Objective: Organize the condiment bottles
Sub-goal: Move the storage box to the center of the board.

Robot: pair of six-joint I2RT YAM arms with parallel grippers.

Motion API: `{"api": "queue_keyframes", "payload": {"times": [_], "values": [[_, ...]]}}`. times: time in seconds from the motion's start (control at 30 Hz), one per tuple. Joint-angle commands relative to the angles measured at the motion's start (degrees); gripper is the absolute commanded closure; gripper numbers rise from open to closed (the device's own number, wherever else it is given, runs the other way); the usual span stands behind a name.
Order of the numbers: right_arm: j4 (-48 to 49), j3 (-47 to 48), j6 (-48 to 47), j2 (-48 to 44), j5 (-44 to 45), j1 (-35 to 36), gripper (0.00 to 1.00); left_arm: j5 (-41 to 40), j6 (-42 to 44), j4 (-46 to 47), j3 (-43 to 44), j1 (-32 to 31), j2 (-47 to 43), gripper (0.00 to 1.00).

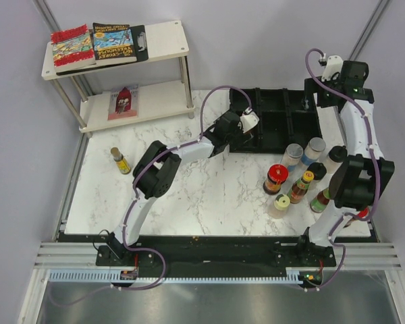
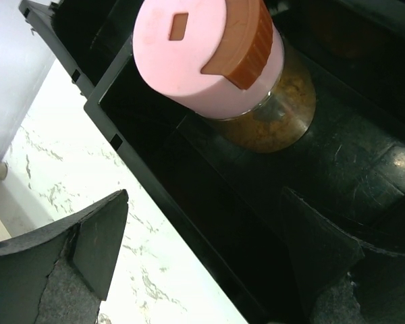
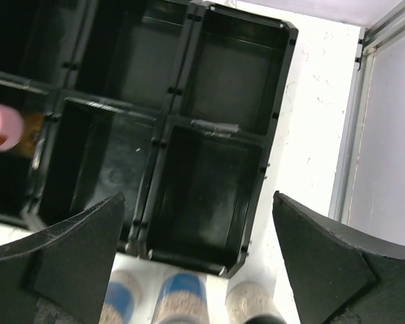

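A jar with a pink cap and a brown flip lid (image 2: 206, 57) stands in a compartment at the left end of the black tray (image 1: 277, 101). My left gripper (image 2: 212, 250) is open and empty, just in front of that jar; one finger is over the marble, the other over the tray. In the top view it (image 1: 246, 135) covers the jar. My right gripper (image 3: 196, 263) is open and empty, high above the tray's right compartments (image 3: 209, 182). Several condiment bottles (image 1: 293, 177) stand grouped in front of the tray. One small bottle (image 1: 120, 160) stands alone at the left.
A white two-level shelf (image 1: 162, 40) with colourful books (image 1: 94, 44) stands at the back left. A metal frame rail (image 3: 347, 135) runs along the table's right edge. Jars with blue labels (image 3: 182, 297) stand just below the tray's near wall.
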Motion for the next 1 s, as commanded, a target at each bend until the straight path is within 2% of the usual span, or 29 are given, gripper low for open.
{"api": "queue_keyframes", "payload": {"times": [0.0, 0.27, 0.57, 0.8, 0.97], "values": [[-0.4, 8.3, 2.0, 6.3, 3.0, 2.4, 0.03, 0.3, -2.6, -6.8, -2.2, 0.3, -3.8, 0.01], [-3.8, 12.5, 1.4, 14.2, 7.1, 8.4, 0.04, 2.4, -4.7, -8.8, -5.8, 0.1, -7.0, 0.01], [-7.7, 14.8, 1.9, 18.9, 8.8, 13.2, 0.04, 7.2, -6.7, -9.5, -11.9, 0.0, -12.3, 0.01], [-8.4, 14.3, 3.4, 19.7, 8.0, 14.5, 0.05, 13.5, -7.0, -10.2, -15.4, -0.3, -15.7, 0.01], [-8.3, 14.2, 4.5, 18.6, 8.4, 14.7, 0.1, 14.3, -8.3, -10.6, -16.4, -0.3, -17.5, 0.01]]}}
